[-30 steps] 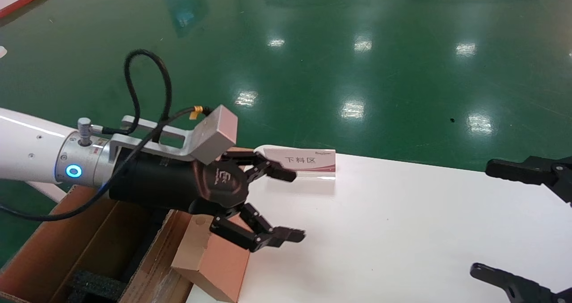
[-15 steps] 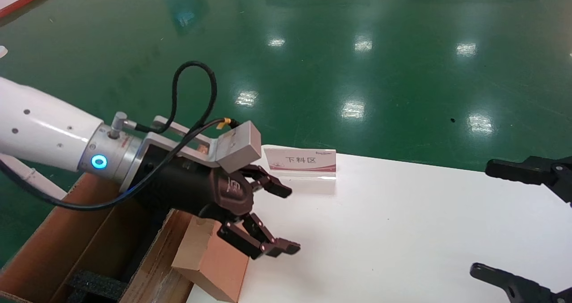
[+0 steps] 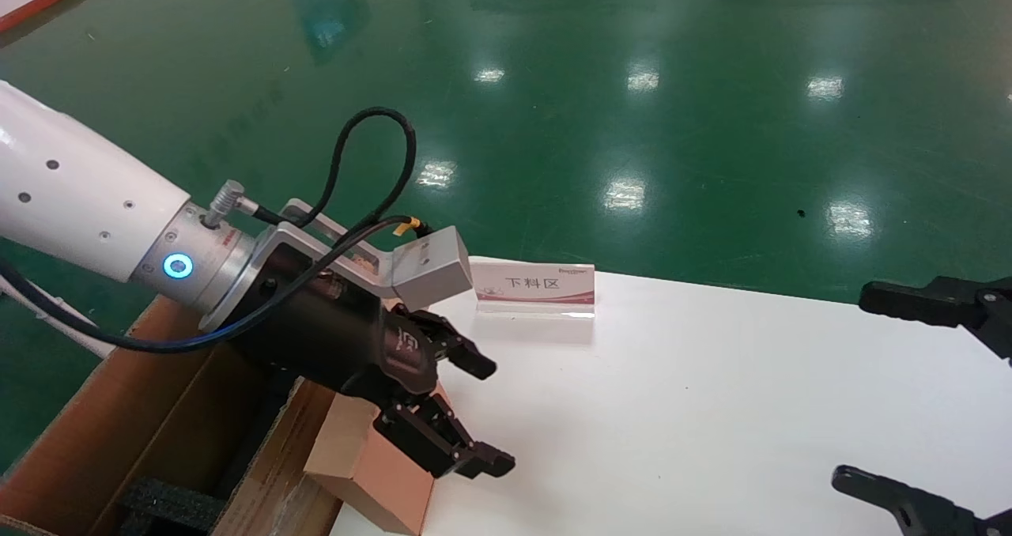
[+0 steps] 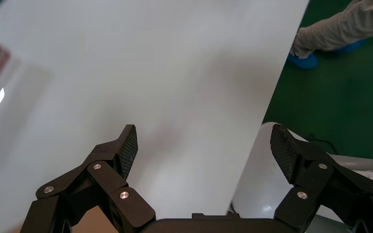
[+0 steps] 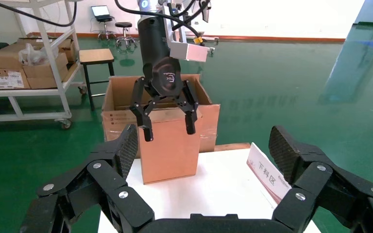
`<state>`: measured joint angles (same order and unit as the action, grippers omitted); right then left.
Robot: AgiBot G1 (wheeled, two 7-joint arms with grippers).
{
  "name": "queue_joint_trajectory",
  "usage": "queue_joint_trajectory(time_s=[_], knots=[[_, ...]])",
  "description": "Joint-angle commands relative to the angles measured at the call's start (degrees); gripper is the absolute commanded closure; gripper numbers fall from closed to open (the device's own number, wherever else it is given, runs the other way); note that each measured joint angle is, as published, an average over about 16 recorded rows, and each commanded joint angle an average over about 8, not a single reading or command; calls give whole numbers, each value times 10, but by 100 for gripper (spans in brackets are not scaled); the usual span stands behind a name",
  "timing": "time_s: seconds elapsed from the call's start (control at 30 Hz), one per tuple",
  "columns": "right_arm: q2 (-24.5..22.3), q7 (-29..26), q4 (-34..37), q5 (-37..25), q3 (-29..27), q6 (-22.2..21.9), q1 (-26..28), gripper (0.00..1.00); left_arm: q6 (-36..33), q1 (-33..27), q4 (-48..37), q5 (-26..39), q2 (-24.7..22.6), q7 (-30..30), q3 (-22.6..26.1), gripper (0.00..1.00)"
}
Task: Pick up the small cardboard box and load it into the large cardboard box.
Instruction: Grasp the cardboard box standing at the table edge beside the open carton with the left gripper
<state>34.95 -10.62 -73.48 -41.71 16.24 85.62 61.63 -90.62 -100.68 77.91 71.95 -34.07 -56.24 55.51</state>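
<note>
The small cardboard box point(image 3: 370, 466) point(image 5: 167, 143) stands upright at the white table's left edge. My left gripper point(image 3: 490, 416) point(image 5: 167, 127) hangs open just above its top, tilted down, fingertips reaching past it over the table and holding nothing. In the left wrist view the open left gripper point(image 4: 204, 145) frames bare tabletop. The large cardboard box point(image 3: 118, 433) point(image 5: 119, 99) sits open beside and below the table on the left, with black foam point(image 3: 170, 504) inside. My right gripper point(image 3: 862, 390) point(image 5: 204, 145) rests open at the table's right side.
A white and red sign card point(image 3: 535, 288) point(image 5: 268, 175) stands near the table's far edge point(image 3: 711, 287). Green floor lies beyond. The right wrist view shows a shelf cart with cartons point(image 5: 26, 68) and a stool point(image 5: 97, 58) behind the big carton.
My left gripper has dropped and drawn back towards the small box, tilting downward, still open. The box and the right arm have not moved.
</note>
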Motion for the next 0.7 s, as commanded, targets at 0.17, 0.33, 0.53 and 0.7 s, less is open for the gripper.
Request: queue_joint_trajectory(time_s=[0.17, 0.33, 0.53, 0.7], knots=[[0, 0, 0, 0, 0, 0, 0, 0, -2, -72, 1, 35, 0, -69, 90, 0], [0, 0, 0, 0, 0, 0, 0, 0, -4, -136, 1, 68, -11, -122, 183, 0], [0, 0, 0, 0, 1, 0, 0, 0, -4, -215, 1, 80, -28, -187, 292, 0], [0, 0, 0, 1, 1, 0, 0, 0, -2, -270, 1, 66, -46, -229, 375, 0]])
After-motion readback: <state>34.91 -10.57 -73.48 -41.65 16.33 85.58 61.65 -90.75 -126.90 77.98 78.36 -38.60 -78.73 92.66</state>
